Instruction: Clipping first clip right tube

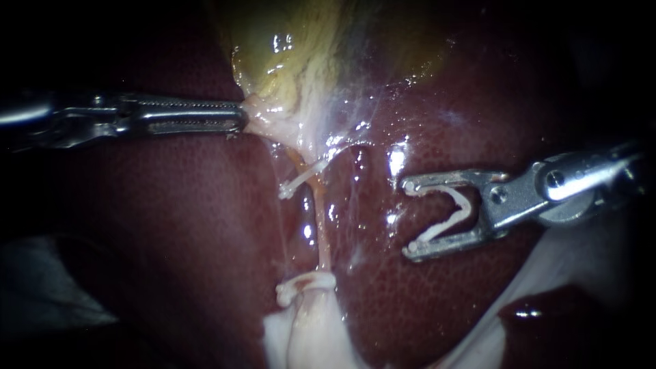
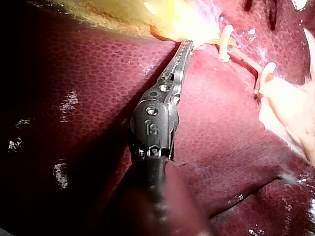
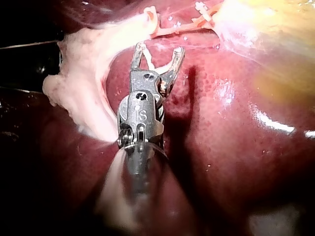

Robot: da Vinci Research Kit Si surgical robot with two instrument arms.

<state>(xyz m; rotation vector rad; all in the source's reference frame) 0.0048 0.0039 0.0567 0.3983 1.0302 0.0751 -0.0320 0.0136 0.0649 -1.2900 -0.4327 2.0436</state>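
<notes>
- The working surface is a dark red-brown, wet, finely mottled liver (image 1: 191, 225). It fills most of every view, with bright glints of light on it.
- Round the liver the room is almost black. A pale grey sheet (image 1: 41, 294) shows at the endoscope view's lower left and a white sheet (image 1: 581, 273) at its lower right. Whether a bench lies beneath them cannot be told.
- A yellow-green gallbladder (image 1: 287, 41) lies at the top of the endoscope view and narrows into cream-coloured tissue (image 1: 270, 116).
- The left instrument (image 1: 242, 117) ends in a long, ridged metal pincer. It is closed on the edge of the cream-coloured tissue, which is caught between its jaws.
- A thin orange-tan tube (image 1: 322, 239) runs from that tissue down across the liver to a whitish lump of tissue (image 1: 311, 328). The endoscope view does not make clear which tube this is.
- Two clips sit on the tube: an upper white clip (image 1: 299, 180) near the gallbladder end and a lower white clip (image 1: 297, 288) just above the whitish lump.
- The right instrument (image 1: 408, 217) has its pincer spread wide, gripping a white V-shaped clip (image 1: 447, 220) with one leg seated along each jaw.
- That pincer is over bare liver, to the right of the tube in the endoscope view and apart from it, with its mouth facing the tube.
- In the wrist views each instrument's metal housing carries a small stamped mark.
</notes>
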